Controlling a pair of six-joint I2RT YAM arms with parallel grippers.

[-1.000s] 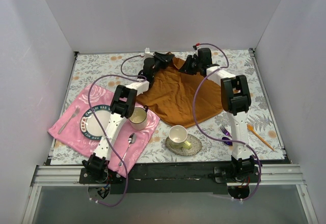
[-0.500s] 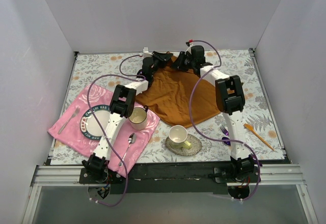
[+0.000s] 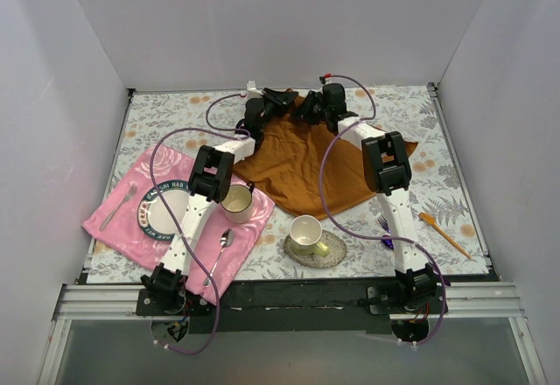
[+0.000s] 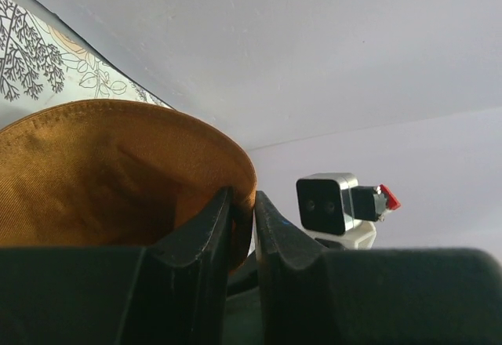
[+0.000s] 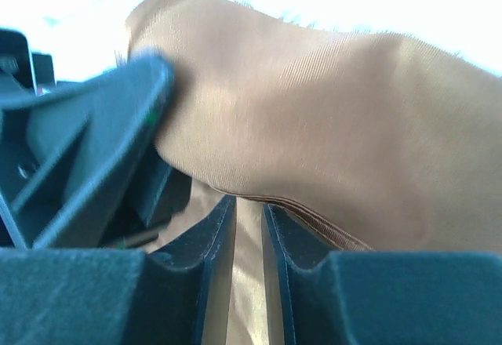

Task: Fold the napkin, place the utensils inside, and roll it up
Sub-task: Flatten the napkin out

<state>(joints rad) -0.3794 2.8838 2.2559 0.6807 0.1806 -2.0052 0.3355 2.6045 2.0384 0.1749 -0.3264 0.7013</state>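
Note:
The rust-orange napkin (image 3: 302, 162) lies rumpled in the middle of the table, its far edge lifted. My left gripper (image 3: 278, 101) is at that far edge, and in the left wrist view its jaws (image 4: 241, 196) are shut on the napkin's (image 4: 118, 172) hem. My right gripper (image 3: 315, 105) is close beside it on the right. Its narrow jaws (image 5: 249, 204) hold nothing. The orange knife (image 3: 444, 232) and the purple fork (image 3: 385, 225) lie at the near right. The right arm partly hides the fork and the purple spoon.
A pink cloth (image 3: 122, 227) at the near left carries a plate (image 3: 162, 210), a metal cup (image 3: 238, 201), a silver spoon (image 3: 223, 243) and a silver fork (image 3: 118, 208). A white cup (image 3: 306, 230) stands on a saucer (image 3: 331, 249) near the front. White walls close the back and sides.
My right gripper has slid left along the napkin's far edge, close to the left gripper. Its arm swung left with it, uncovering the napkin's right corner. The left arm stayed put.

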